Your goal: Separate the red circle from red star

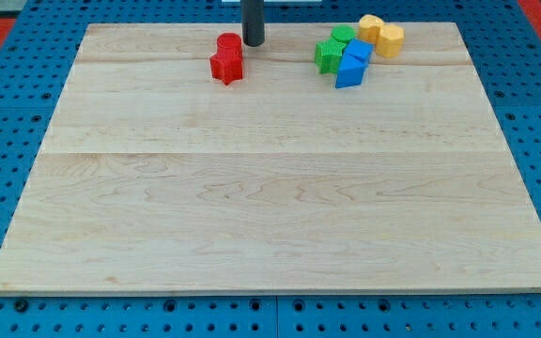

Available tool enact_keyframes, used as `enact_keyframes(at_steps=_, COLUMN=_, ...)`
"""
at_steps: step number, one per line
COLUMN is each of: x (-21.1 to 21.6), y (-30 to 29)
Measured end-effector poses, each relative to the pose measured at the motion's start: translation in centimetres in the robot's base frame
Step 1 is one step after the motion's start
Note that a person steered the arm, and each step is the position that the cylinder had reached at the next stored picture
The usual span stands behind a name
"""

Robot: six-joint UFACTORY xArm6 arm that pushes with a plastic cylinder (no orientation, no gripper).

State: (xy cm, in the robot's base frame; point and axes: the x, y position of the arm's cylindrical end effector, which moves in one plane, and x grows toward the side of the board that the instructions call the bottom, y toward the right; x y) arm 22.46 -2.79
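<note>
The red circle (229, 43) stands near the view's top, left of centre, and touches the red star (225, 67), which lies just below it. My tip (253, 42) is at the view's top, just right of the red circle, with a narrow gap between them. The rod comes down from the top edge of the view.
A cluster sits at the view's top right: a green block (328, 54), a green circle (343, 37), two blue blocks (351, 69), and two yellow blocks (381, 35). They rest on the wooden board (270, 188), near its top edge.
</note>
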Motion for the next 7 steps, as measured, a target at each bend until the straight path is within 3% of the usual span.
enact_keyframes(at_steps=2, x=-0.1, y=-0.4)
enact_keyframes(at_steps=3, x=0.6, y=2.8)
enact_keyframes(at_steps=4, x=3.0, y=3.2)
enact_keyframes(at_steps=5, x=2.0, y=-0.8)
enact_keyframes(at_steps=6, x=-1.2, y=-1.1)
enact_keyframes(at_steps=7, x=0.4, y=-1.4)
